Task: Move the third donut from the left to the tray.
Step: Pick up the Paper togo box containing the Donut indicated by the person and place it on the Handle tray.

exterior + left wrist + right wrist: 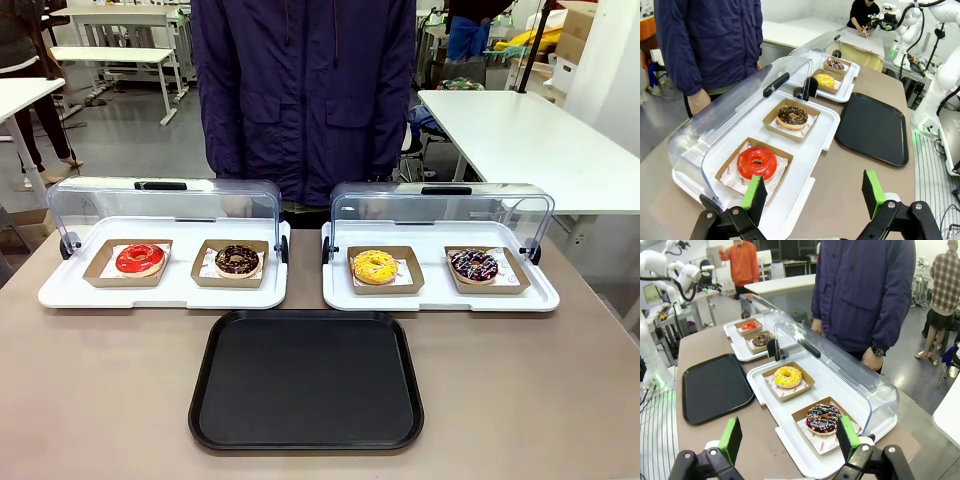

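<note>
**Third donut from the left** (375,266): yellow icing with small sprinkles, seated on a brown cardboard holder (403,286) in the left half of the right display tray (440,301). The clear lid (440,205) stands raised and tipped back toward the person (305,90), so the display tray's near edge is open. A dark sprinkled donut (473,264) sits just beside it on its own holder, with a strip of white between the two holders.

**Black tray** (306,385): flat on the table (100,400), centred in front of both display trays. Its far rim lies near their front edges and its surface is bare. Bare tabletop flanks it on both sides.

**Left display tray** (160,296): lid likewise raised, holding a red donut (139,259) and a chocolate donut (237,260).

**Left gripper** (813,192): jaws spread wide, nothing between the green pads, above the end of the left display tray.

**Right gripper** (789,436): jaws spread wide, holding nothing, above the end of the right display tray.
</note>
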Tool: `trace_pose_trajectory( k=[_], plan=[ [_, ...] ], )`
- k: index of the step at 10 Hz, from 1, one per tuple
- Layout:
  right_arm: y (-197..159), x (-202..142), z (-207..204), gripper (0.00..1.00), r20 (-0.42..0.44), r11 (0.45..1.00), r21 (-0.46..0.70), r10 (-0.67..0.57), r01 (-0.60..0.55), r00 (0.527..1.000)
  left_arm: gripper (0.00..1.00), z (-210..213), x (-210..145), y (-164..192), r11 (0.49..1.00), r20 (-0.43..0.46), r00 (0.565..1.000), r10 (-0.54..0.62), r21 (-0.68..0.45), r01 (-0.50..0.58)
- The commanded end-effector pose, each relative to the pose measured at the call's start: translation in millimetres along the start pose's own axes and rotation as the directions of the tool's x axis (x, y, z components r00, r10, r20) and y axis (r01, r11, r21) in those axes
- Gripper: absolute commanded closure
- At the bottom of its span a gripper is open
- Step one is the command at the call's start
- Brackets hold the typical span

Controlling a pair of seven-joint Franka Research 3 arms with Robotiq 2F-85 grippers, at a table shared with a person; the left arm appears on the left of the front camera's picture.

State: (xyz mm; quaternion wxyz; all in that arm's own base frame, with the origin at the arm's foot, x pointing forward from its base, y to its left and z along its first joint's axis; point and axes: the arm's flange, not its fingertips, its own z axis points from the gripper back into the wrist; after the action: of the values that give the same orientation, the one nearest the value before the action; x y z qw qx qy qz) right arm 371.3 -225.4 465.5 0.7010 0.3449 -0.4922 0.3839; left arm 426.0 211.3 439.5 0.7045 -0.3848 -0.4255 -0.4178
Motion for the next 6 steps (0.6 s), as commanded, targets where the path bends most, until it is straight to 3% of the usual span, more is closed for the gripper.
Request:
trace_pose_trajectory(
  k=[1,6],
  plan=[
    [-0.7,0.9,-0.8,0.0,0.019,1.0,0.002,0.008,-0.008,1.0,0.0,0.8,2.9,-0.5,1.0,-0.009,1.0,0.008,-0.003,-0.008],
    [-0.7,0.9,-0.8,0.0,0.019,1.0,0.002,0.008,-0.008,1.0,0.0,0.8,2.9,-0.5,1.0,-0.009,1.0,0.008,-0.003,-0.008]
  ],
)
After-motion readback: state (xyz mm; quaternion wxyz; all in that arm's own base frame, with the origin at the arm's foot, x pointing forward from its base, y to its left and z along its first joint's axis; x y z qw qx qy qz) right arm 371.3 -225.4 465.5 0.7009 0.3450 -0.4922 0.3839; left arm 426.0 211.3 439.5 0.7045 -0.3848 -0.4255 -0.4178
